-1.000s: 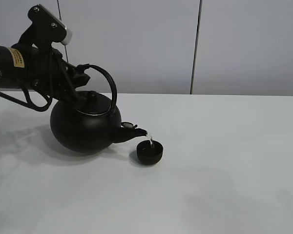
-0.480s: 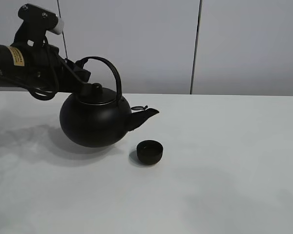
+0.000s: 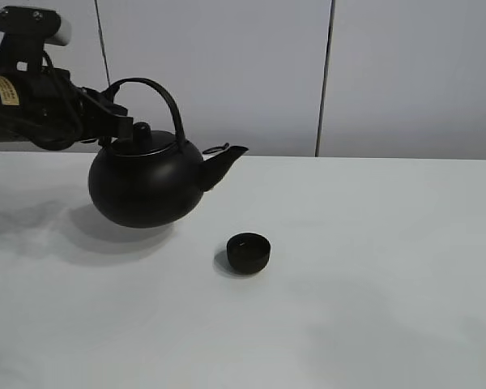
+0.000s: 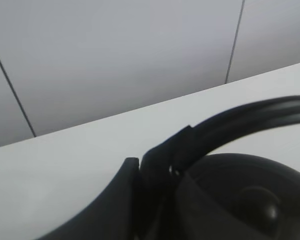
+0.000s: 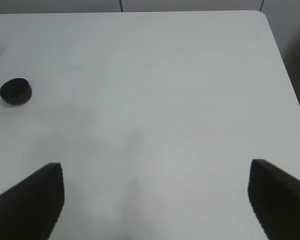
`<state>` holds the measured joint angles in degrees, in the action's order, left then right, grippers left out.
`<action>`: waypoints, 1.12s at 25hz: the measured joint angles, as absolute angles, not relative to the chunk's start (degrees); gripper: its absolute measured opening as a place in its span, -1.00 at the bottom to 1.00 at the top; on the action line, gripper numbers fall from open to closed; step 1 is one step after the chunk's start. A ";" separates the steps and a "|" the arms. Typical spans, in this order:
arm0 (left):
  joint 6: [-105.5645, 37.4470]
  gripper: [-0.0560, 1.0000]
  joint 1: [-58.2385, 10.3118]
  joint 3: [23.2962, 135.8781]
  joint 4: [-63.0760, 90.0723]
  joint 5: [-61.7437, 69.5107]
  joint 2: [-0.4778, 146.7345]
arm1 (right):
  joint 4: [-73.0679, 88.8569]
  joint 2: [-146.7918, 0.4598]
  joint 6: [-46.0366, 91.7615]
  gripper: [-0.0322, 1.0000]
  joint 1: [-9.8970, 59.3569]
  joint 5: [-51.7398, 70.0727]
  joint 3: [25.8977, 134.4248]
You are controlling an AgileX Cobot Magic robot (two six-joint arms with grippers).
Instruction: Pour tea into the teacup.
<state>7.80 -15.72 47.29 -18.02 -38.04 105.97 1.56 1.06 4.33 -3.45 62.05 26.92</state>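
The small matte-black teacup [image 3: 249,251] stands on the white table [image 3: 373,267]; it also shows far off in the right wrist view [image 5: 15,91]. The big round black kettle [image 3: 146,188] hangs level above the table, up and left of the cup, spout [image 3: 227,159] pointing right. No tea stream shows. My left gripper [image 3: 113,121] is shut on the kettle's arched handle [image 4: 250,120], seen close in the left wrist view. My right gripper [image 5: 155,200] is open and empty above the table, its fingertips [image 5: 30,200] wide apart.
A grey panelled wall [image 3: 324,73] stands behind the table. The table's right edge and corner [image 5: 270,30] show in the right wrist view.
The kettle has tipped back to level and risen up and to the left, away from the cup. The tea stream seen a second ago has stopped.
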 joint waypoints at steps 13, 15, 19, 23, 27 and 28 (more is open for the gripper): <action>7.80 -0.69 -6.80 39.44 -17.13 -43.34 105.97 | 1.56 1.06 4.33 0.41 -3.45 62.11 26.92; 7.74 -0.69 -6.54 38.63 -16.99 -43.69 105.97 | 1.56 1.06 4.33 0.41 -3.45 62.11 26.92; 7.62 -0.69 -6.54 37.37 -16.91 -44.22 106.31 | 1.56 1.06 4.33 0.41 -3.45 62.11 26.92; 7.55 -0.69 -6.54 36.28 -16.91 -47.59 107.76 | 1.56 1.06 4.33 0.41 -3.45 62.11 26.92; 7.22 -0.69 -6.54 35.79 -16.26 -48.42 107.88 | 1.56 1.06 4.33 0.41 -3.45 62.11 26.92; 7.21 -0.69 -6.54 35.79 -16.21 -48.48 107.88 | 1.56 1.06 4.33 0.41 -3.45 62.11 26.92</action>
